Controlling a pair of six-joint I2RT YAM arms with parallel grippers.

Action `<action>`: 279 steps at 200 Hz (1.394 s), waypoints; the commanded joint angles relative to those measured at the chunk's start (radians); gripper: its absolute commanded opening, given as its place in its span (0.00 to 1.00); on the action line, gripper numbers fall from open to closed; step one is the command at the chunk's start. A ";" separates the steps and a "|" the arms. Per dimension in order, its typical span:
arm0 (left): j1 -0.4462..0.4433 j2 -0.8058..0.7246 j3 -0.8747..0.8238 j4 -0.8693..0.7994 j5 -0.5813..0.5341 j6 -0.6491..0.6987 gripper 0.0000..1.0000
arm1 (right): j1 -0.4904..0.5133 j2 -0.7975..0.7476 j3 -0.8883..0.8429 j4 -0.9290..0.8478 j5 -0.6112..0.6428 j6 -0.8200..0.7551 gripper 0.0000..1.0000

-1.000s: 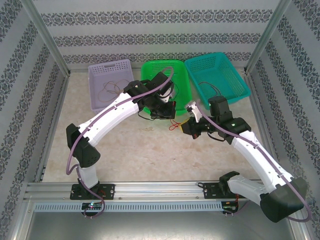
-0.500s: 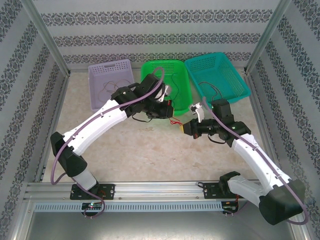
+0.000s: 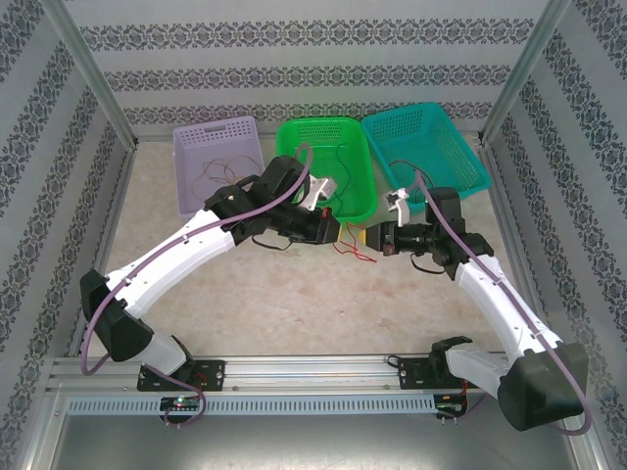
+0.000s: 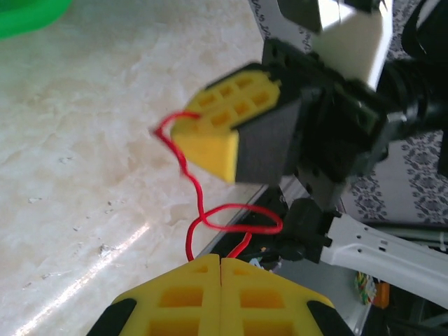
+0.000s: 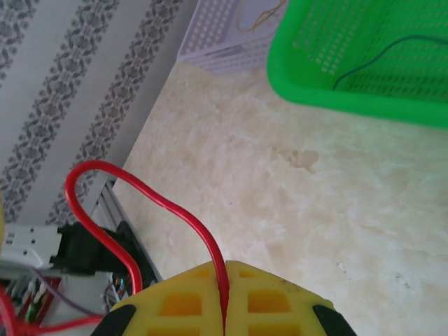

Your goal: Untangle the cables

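Note:
A thin red cable [image 3: 355, 250] hangs in loops between my two grippers, just in front of the green basket [image 3: 323, 132]. The left gripper [image 3: 339, 233] is shut on one end of it; in the left wrist view the red cable [image 4: 203, 217] curls up from the closed yellow pads [image 4: 222, 260] towards the right gripper's yellow pads [image 4: 217, 133]. Facing it a short way off, the right gripper [image 3: 370, 238] is shut on the other end. Seen from the right wrist, the red cable [image 5: 140, 189] arches out of the closed tips [image 5: 225, 264].
Three baskets stand in a row at the back: purple basket [image 3: 211, 162] with a brownish cable [image 3: 220, 171], the green basket [image 5: 371, 56] with a dark cable [image 5: 378, 52], teal basket [image 3: 431, 147] with a dark cable [image 3: 411, 171]. Patterned walls enclose the table.
The left arm has stretched out lower and further left while its gripper turned. The right gripper has turned to face it. The red cable now hangs between them.

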 commanded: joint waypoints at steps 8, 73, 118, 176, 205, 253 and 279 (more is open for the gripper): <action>-0.005 -0.043 -0.026 0.057 0.069 0.044 0.00 | -0.039 0.024 0.045 0.037 0.098 0.077 0.00; 0.104 -0.109 -0.055 0.005 -0.287 -0.138 0.00 | -0.101 -0.064 0.027 0.029 0.268 0.168 0.00; 0.291 -0.088 -0.087 0.095 -0.310 -0.394 0.00 | 0.164 -0.292 -0.030 0.001 0.355 -0.057 0.00; 0.383 0.104 0.088 0.109 -0.128 -0.439 0.00 | 0.592 -0.400 -0.056 -0.071 0.660 -0.326 0.00; 0.364 0.167 0.151 0.112 -0.089 -0.446 0.00 | 0.751 -0.249 0.044 -0.103 0.762 -0.455 0.00; 0.357 0.197 0.208 0.110 -0.141 -0.458 0.00 | 0.927 -0.047 0.145 -0.124 0.789 -0.580 0.00; 0.382 0.239 0.293 0.082 -0.156 -0.455 0.00 | 0.987 0.006 0.128 -0.161 0.844 -0.610 0.00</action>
